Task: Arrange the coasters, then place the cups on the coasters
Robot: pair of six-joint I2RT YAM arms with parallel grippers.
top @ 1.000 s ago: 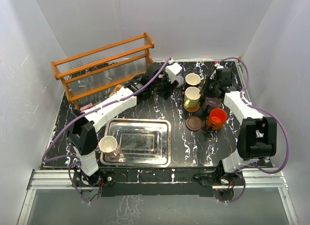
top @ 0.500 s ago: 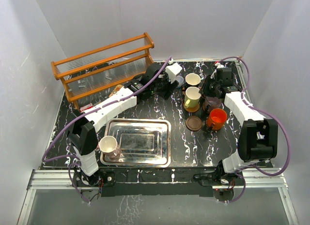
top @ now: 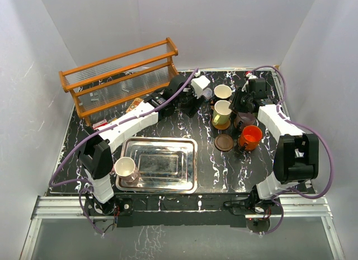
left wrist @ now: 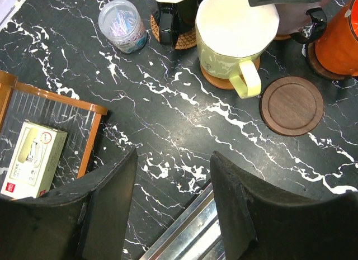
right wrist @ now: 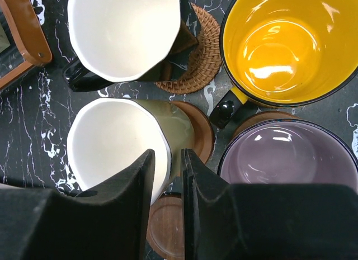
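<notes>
Six cups show, namely a pink cup (top: 125, 169), cream cup (top: 222, 91), olive cup (top: 222, 110), orange cup (top: 250, 136), mauve cup (right wrist: 285, 156) and yellow cup (right wrist: 288, 42), with five countable coasters (left wrist: 291, 105), one metal tray (top: 162, 140), one wooden rack (top: 120, 75), one small pot (left wrist: 122, 25) and one small box (left wrist: 32, 159).

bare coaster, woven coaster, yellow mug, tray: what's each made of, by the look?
Bare coaster: wood by the look, matte dark brown, with faint grain and a raised rim.
Woven coaster: rattan or a similar fibre, with a visible basket weave.
Yellow mug: likely glazed ceramic, with sharp glossy highlights inside.
Tray: metal, probably stainless steel, with a shiny, reflective silver surface.
</notes>
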